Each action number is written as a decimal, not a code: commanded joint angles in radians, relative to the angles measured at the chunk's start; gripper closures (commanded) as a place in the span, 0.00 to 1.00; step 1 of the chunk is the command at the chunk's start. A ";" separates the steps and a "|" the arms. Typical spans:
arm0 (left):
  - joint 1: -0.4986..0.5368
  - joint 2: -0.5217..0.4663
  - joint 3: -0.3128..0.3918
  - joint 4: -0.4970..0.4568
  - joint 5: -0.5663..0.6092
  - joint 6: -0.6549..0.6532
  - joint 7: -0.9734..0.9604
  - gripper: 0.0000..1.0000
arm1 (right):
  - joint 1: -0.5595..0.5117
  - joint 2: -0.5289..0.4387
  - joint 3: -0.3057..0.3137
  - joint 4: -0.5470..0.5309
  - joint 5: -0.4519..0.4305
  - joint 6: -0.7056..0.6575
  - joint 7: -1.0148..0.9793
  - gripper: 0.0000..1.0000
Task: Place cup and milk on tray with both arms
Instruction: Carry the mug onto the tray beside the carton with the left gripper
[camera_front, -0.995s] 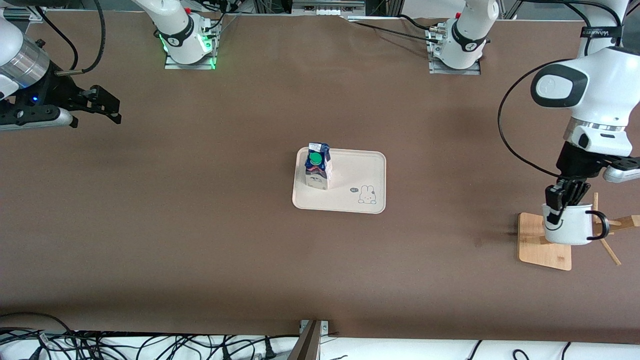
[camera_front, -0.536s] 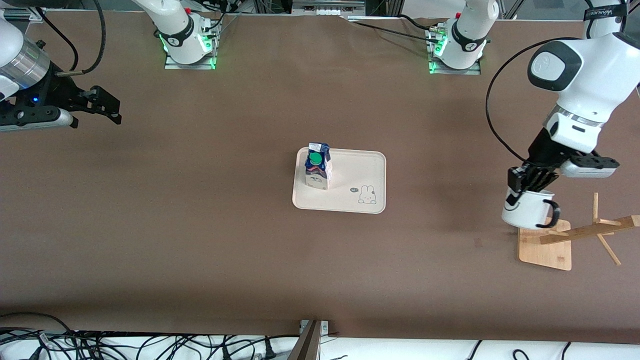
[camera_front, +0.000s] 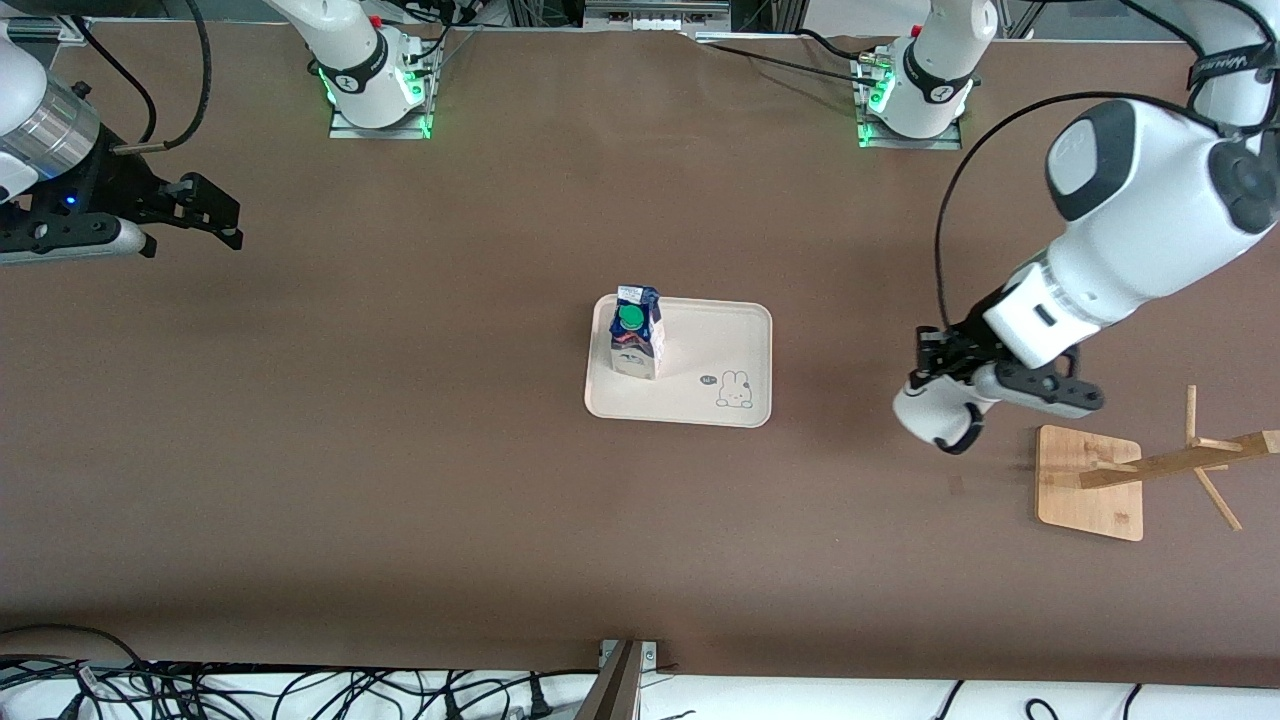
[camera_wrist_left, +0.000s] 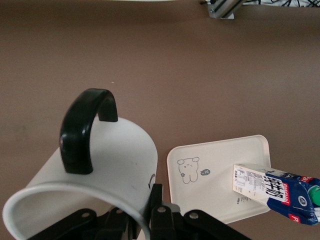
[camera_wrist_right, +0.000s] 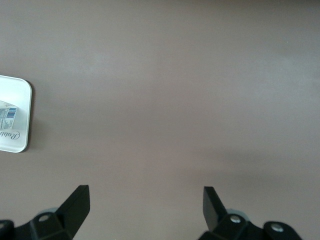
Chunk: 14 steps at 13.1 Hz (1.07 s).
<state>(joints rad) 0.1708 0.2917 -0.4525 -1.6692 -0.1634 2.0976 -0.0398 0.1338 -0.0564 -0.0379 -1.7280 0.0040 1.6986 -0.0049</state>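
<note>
Both grippers are up: left gripper (camera_front: 935, 385) clamps the cup (camera_front: 930, 417) over bare surface (camera_front: 400, 480) beside the tray (camera_front: 700, 400) holding the milk (camera_front: 637, 340); right gripper (camera_front: 215, 215) waits, fingers apart.

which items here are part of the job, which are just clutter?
Job: cup held in left end effector over bare table; milk standing on tray; right end effector, open, waiting.
Clutter: wooden rack; cables.

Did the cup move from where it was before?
Yes. The cup, held by the left gripper, was over the wooden rack a second ago. It has since left the rack and come toward the tray, and now hangs over bare table between them.
</note>
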 joint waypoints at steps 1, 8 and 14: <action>-0.074 0.111 0.005 0.126 0.085 -0.057 -0.072 1.00 | -0.010 0.009 0.009 0.021 -0.009 -0.010 0.002 0.00; -0.103 0.205 0.002 0.134 0.116 -0.080 -0.181 1.00 | -0.011 0.010 -0.003 0.021 -0.009 -0.014 0.003 0.00; -0.231 0.283 0.012 0.143 0.130 -0.073 -0.307 1.00 | -0.011 0.010 -0.013 0.019 -0.009 -0.014 0.003 0.00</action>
<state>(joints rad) -0.0425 0.5389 -0.4473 -1.5699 -0.0671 2.0412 -0.3035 0.1320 -0.0510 -0.0572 -1.7277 0.0040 1.6981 -0.0046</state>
